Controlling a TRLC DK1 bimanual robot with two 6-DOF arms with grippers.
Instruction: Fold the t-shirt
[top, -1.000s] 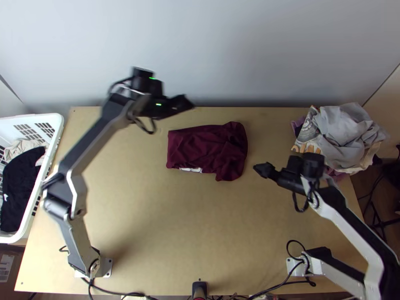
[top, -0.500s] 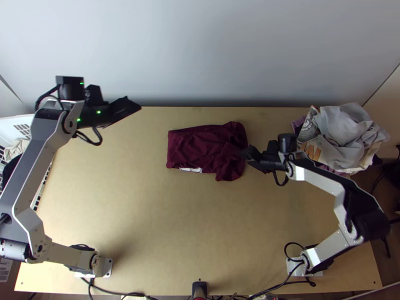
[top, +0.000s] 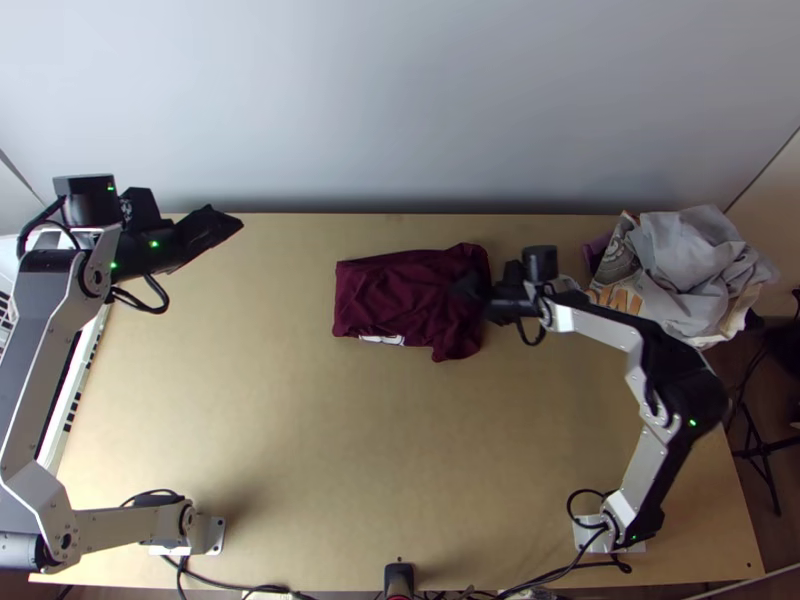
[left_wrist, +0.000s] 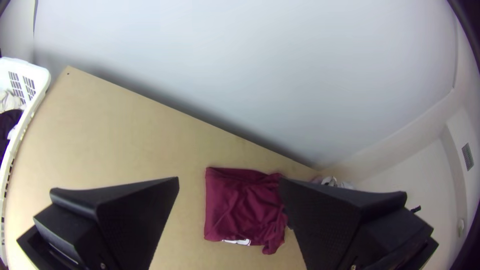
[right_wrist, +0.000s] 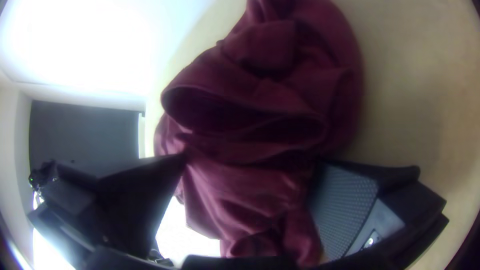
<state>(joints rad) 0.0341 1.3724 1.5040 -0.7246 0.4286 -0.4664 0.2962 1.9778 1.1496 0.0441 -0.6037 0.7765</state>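
The maroon t-shirt (top: 395, 292) lies as a compact folded bundle near the table's back, its right part bunched, with a bit of white print at its front edge. My left gripper (top: 222, 226) is over the back left of the table, away from the shirt; in the left wrist view my left gripper (left_wrist: 229, 182) stands open and holds nothing. At the shirt's right part is my right gripper (top: 468, 290). In the right wrist view my right gripper (right_wrist: 250, 159) is open, with maroon cloth (right_wrist: 240, 185) between its spread fingers, not clamped.
A pile of grey and other clothes (top: 690, 270) lies at the table's back right. A white basket (left_wrist: 31, 100) with clothes stands at the left edge. Behind the table rises a pale wall (top: 400, 100). A small black device (top: 399, 580) sits at the near edge.
My left gripper has swung left, away from above the shirt's back left. My right gripper has moved left and up the picture, onto the shirt's right part, whose right edge has shifted slightly inward.
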